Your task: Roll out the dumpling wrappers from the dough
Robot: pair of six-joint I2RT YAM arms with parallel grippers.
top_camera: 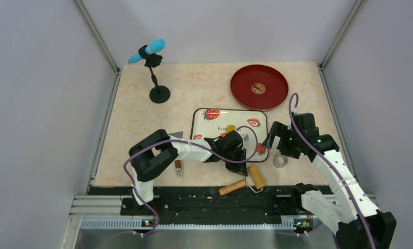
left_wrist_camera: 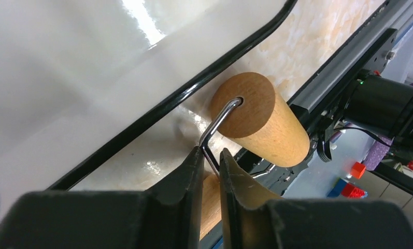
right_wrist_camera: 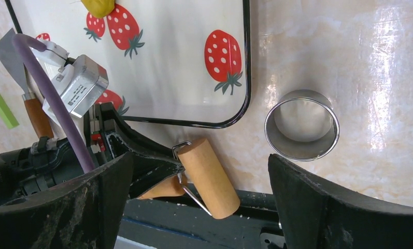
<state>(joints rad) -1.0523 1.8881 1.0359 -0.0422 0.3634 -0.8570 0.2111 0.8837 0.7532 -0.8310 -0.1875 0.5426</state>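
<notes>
Dough (top_camera: pixel 230 128) is a little bright yellow lump sitting on the strawberry tray (top_camera: pixel 235 116), roughly mid-tray, with nothing touching it and nothing rolled flat yet as far as I can see. It looks soft and clay-like to me, so I'd guess it squashes at the lightest pinch and probably sticks to whatever presses it. It's not something to grab with jaws. It wants pressure from above, spread out by the drum.

Meanwhile the wooden roller (right_wrist_camera: pixel 209 176) lies on the tabletop (top_camera: pixel 142 104) just off the tray's near edge, well apart from the dough. The left gripper (left_wrist_camera: pixel 210 153) has its jaws clamped on the thin wire bracket (left_wrist_camera: pixel 219 122) that runs into the drum's end, right beside the wooden handle (top_camera: pixel 232 188). My worry is that the wire is skinny, smooth metal, so the roller could swivel in the pinch once it's lifted. The handle seems the better place to hold since it's fatter and grippier, and the wood should be stiff and light enough.

Over on the other side the right gripper (right_wrist_camera: pixel 199 158) hovers with its jaws spread wide, holding nothing. The metal ring (right_wrist_camera: pixel 301 124) sits on the tabletop just beside the tray corner. The tray looks glossy and might slide under rolling.
</notes>
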